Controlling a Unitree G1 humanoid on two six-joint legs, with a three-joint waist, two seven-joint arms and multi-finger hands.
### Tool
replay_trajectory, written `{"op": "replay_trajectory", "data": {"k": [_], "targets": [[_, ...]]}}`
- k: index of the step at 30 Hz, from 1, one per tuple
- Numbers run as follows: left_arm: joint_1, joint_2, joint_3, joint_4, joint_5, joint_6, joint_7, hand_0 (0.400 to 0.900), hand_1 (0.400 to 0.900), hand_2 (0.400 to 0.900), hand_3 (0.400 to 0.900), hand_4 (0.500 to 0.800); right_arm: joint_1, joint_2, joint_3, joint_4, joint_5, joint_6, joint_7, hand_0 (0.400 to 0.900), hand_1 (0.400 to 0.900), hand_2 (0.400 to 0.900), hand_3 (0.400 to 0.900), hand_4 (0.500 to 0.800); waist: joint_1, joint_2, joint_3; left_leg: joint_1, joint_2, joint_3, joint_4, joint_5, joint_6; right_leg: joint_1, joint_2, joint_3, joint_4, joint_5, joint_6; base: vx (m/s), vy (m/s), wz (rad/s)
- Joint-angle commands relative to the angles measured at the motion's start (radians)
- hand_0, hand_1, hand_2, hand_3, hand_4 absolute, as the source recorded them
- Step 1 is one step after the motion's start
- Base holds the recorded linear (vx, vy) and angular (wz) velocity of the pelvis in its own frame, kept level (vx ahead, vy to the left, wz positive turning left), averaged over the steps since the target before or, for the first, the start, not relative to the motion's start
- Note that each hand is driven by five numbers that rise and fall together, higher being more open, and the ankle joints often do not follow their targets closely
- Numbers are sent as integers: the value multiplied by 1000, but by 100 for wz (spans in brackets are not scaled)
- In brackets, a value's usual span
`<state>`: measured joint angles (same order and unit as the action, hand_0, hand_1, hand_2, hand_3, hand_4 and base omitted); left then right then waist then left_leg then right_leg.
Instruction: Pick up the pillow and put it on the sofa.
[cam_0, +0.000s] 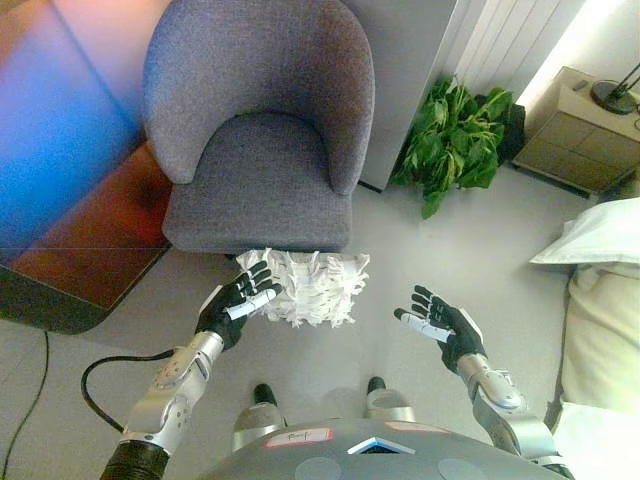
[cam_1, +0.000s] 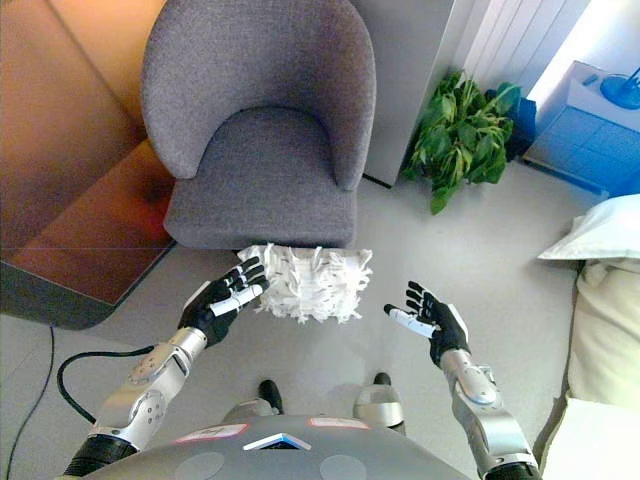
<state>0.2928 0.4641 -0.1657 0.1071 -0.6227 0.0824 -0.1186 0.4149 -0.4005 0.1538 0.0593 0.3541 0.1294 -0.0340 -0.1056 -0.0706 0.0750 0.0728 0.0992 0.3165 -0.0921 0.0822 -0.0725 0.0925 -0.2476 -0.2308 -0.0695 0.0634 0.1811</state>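
A white shaggy pillow (cam_0: 312, 286) lies on the floor right in front of the grey armchair (cam_0: 262, 130), the sofa of the task. My left hand (cam_0: 237, 303) is open, its fingers straight and hovering above the pillow's left edge. My right hand (cam_0: 440, 324) hovers open to the right of the pillow, a short gap away, palm turned toward it. The chair's seat (cam_1: 262, 165) holds nothing.
A green potted plant (cam_0: 455, 140) stands to the right of the chair, with a bedside cabinet (cam_0: 585, 130) to its right. A bed with a white pillow (cam_0: 600, 235) runs along the right edge. A dark low table (cam_0: 70, 250) sits at the left.
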Motion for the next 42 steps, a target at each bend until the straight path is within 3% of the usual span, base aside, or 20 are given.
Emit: {"op": "replay_trajectory", "data": {"k": [1,24,35,39,42], "targets": [[-59,20,92,-65,11,-118,-15,900,900,900,900,800,-42,-18,-62,-77,22,-85,9,900,900,900,900,800,19,24,-2,96,17,18,24,-114,30,-63,16,-44,12,74,14,0,0,0],[-50,16,78,-85,19,-100,-30,900,900,900,900,800,-41,-26,-69,-93,-2,-84,3,900,900,900,900,800,22,24,-7,86,28,26,46,-119,27,-43,28,-35,-3,53,5,6,-3,-2],[-42,19,80,-87,-2,-106,-27,900,900,900,900,800,-41,-36,-62,-92,-6,-80,20,900,900,900,900,800,25,22,-11,78,46,29,59,-113,15,-35,53,-34,-11,38,-15,-4,-65,0],[-32,12,92,-93,-32,-99,-3,900,900,900,900,800,-52,-51,-62,-94,1,-71,34,900,900,900,900,800,40,13,-4,34,87,-10,173,-98,-11,-33,77,-15,-14,24,-47,-12,-154,-10],[-20,6,103,-97,-55,-107,10,900,900,900,900,800,-66,-75,-55,-93,11,-73,42,900,900,900,900,800,53,2,20,-52,162,-91,403,-1,-61,-47,101,13,-9,26,-90,-49,-170,-19]]}}
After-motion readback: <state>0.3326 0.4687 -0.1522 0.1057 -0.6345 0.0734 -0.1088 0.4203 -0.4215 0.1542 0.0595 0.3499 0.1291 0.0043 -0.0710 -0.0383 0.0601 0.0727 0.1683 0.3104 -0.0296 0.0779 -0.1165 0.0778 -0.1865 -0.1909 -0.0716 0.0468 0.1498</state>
